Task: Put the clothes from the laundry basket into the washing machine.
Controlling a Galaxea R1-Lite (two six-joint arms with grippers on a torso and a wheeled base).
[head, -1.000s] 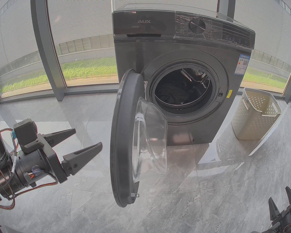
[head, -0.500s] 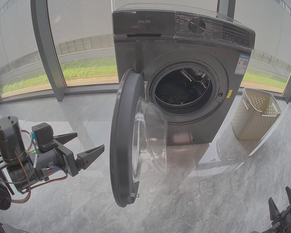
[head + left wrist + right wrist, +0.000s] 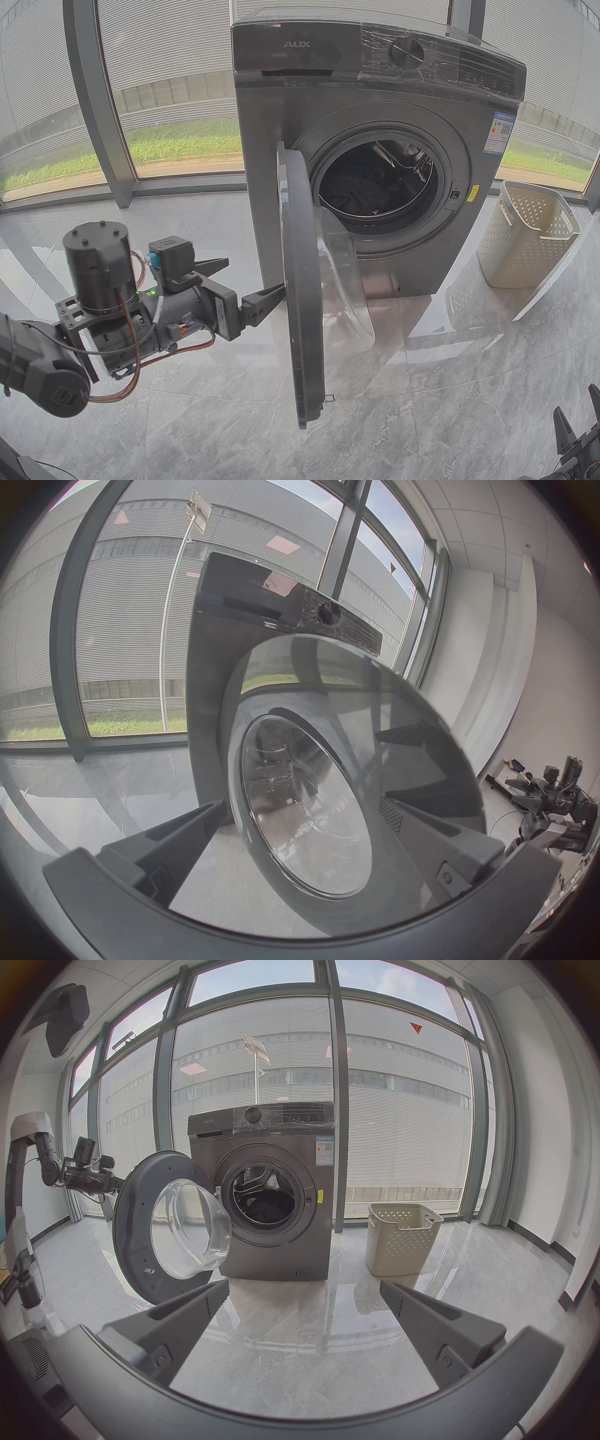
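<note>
The right gripper [image 3: 300, 1288] hangs low, jaws apart, empty. The left gripper [image 3: 256, 275], jaws also apart, touches a fingertip [image 3: 281, 289] to the half-open door [image 3: 303, 281]. Beyond, dark clothes [image 3: 359, 187] lie in the drum [image 3: 406, 156]; the basket [image 3: 519, 256] beside the washer [image 3: 375, 81] looks empty. Loading seems done; next comes a steady push until the door latches.

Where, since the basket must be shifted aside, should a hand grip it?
Take the basket by its near top rim, coming from above, one finger inside the wall, one outside. It stands upright, open-topped, with thin walls; its body looks too wide to span.
</note>
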